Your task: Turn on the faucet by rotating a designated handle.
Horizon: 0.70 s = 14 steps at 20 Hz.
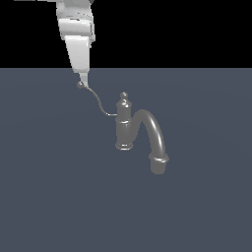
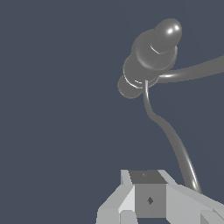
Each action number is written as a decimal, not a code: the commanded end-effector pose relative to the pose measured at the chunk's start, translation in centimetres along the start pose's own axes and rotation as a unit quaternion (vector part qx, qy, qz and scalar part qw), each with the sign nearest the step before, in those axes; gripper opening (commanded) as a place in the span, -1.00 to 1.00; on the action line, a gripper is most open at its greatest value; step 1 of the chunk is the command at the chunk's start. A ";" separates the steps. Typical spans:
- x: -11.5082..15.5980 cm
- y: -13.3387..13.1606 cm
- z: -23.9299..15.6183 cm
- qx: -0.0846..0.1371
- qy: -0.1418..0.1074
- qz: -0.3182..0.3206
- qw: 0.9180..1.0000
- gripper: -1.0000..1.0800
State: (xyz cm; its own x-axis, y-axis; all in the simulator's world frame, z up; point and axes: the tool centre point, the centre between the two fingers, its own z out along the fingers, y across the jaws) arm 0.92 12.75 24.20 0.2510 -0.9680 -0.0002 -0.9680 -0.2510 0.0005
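Closest to the wrist camera, our pincer (image 2: 151,199) fills the near edge of the frame, and we cannot tell whether its fingers are apart or together. The handle (image 2: 168,131) runs away from it as a thin curved lever, sweeping back to the ribbed column of the faucet (image 1: 124,123). In the exterior view the pincer (image 1: 82,78) sits right at the ball tip of the handle (image 1: 96,101), seemingly touching it, on the far side of the column from the arched spout (image 1: 155,135). We judge the coming push must go sideways, across the lever's long axis, swinging the tip around the column.
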 end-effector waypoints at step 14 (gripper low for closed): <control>0.1 4.7 0.0 0.000 0.000 0.000 1.000 -1.00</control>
State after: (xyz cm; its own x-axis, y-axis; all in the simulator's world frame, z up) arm -2.84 11.57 24.26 0.2493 -0.9684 -0.0004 -0.9684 -0.2493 -0.0065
